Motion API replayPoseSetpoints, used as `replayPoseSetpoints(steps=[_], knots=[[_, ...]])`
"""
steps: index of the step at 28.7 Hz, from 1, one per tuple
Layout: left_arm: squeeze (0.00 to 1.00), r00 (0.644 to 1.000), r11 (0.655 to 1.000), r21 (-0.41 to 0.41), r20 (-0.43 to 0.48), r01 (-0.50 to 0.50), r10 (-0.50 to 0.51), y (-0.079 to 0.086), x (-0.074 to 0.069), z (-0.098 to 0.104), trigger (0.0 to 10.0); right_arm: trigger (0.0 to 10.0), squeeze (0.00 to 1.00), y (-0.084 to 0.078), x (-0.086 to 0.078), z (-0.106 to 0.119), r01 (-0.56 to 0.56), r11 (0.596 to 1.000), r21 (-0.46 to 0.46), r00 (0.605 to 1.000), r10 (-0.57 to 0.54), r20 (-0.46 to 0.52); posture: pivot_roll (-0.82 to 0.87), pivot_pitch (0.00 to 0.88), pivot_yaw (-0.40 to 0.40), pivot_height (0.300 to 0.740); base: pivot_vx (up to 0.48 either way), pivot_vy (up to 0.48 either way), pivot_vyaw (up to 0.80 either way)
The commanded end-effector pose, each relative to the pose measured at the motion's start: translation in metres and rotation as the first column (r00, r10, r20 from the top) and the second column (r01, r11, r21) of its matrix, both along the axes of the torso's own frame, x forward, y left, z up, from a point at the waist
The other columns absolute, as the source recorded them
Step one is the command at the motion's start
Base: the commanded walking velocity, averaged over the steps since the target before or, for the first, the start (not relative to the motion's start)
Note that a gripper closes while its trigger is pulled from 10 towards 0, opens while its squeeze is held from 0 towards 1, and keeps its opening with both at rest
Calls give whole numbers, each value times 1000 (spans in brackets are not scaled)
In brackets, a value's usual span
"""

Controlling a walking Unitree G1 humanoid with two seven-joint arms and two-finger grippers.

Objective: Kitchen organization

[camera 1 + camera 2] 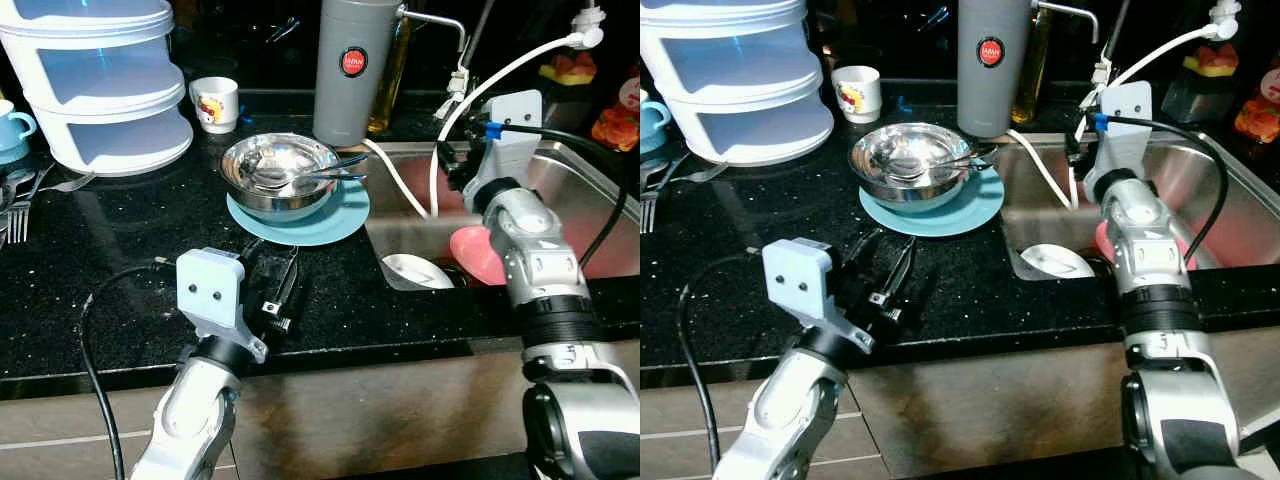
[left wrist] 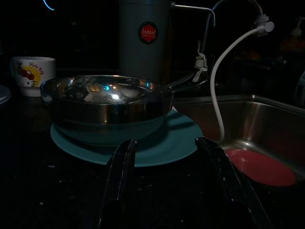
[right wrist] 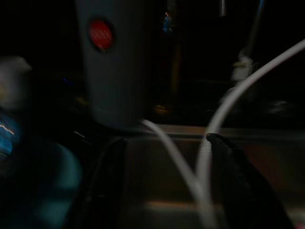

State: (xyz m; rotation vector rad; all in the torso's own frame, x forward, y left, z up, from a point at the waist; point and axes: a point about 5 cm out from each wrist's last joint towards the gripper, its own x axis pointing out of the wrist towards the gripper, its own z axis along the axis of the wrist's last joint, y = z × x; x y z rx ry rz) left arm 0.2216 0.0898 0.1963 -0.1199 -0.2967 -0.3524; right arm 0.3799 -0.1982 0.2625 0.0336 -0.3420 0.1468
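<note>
A steel bowl (image 1: 280, 172) with a spoon (image 1: 330, 172) lying in it stands on a blue plate (image 1: 340, 218) on the black counter. My left gripper (image 1: 272, 265) rests low over the counter just in front of the plate. It points at the bowl, open, with nothing between its fingers (image 2: 119, 181). My right gripper (image 1: 452, 170) hangs over the left end of the steel sink (image 1: 570, 180), open and empty, beside the white hose (image 1: 500, 80). A pink plate (image 1: 475, 255) and a white dish (image 1: 415, 270) lie in the sink.
A grey canister (image 1: 355, 70) with a red badge stands behind the bowl, and a cartoon mug (image 1: 215, 103) to its left. White stacked containers (image 1: 100, 90), a blue cup (image 1: 12, 130) and forks (image 1: 15, 215) occupy the far left. Black cables trail from both wrists.
</note>
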Motion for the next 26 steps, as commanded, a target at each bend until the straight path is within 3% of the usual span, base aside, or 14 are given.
replayPoseSetpoints(steps=[1, 2, 3, 7, 11, 12, 15, 21, 26], knots=[[0, 1000, 1000, -6, -3, 4, -4, -3, 1, -1, 10000, 10000, 224, 1, -4, 6, -66, 991, 115, 998, 62, 30, 138, 0, -55, 740, 0, 0, 0], [0, 1000, 1000, -6, -2, 4, -4, -3, 1, -1, 10000, 10000, 0, 4, -6, 7, -97, 984, 152, 995, 91, 45, 138, 0, -55, 740, 0, 0, 0], [0, 1000, 1000, -6, -2, 4, -4, -3, 1, -1, 10000, 10000, 0, 4, -6, 7, -97, 984, 152, 995, 91, 45, 138, 0, -55, 740, 0, 0, 0], [0, 1000, 1000, -9, 0, 3, -3, -3, 2, 0, 10000, 10000, 0, 15, -17, 5, -235, 901, 366, 972, 209, 111, 127, 0, -52, 740, 0, 0, 0], [0, 1000, 1000, -10, -1, 9, -9, -2, 2, 0, 10000, 10000, 0, 18, -28, 6, -321, 812, 487, 947, 259, 192, 110, 0, -34, 740, 0, 0, 0], [0, 1000, 1000, -10, -1, 9, -9, -2, 2, 0, 10000, 10000, 0, 18, -28, 6, -321, 812, 487, 947, 259, 192, 110, 0, -34, 740, 0, 0, 0], [0, 1000, 1000, -6, -3, 22, -22, -2, 2, -1, 10000, 10000, 0, 20, -37, 13, -402, 717, 569, 915, 299, 269, 107, 0, -26, 740, 0, 0, 0], [0, 1000, 1000, -3, -3, 24, -24, -1, 3, -1, 10000, 10000, 0, 28, -44, 18, -493, 656, 571, 870, 381, 313, 112, 0, -22, 740, 0, 0, 0], [0, 1000, 1000, 6, -5, 20, -20, 0, 4, -2, 10000, 10000, 0, 50, -50, 20, -563, 644, 518, 824, 483, 297, 141, 0, -20, 740, 0, 0, 0]])
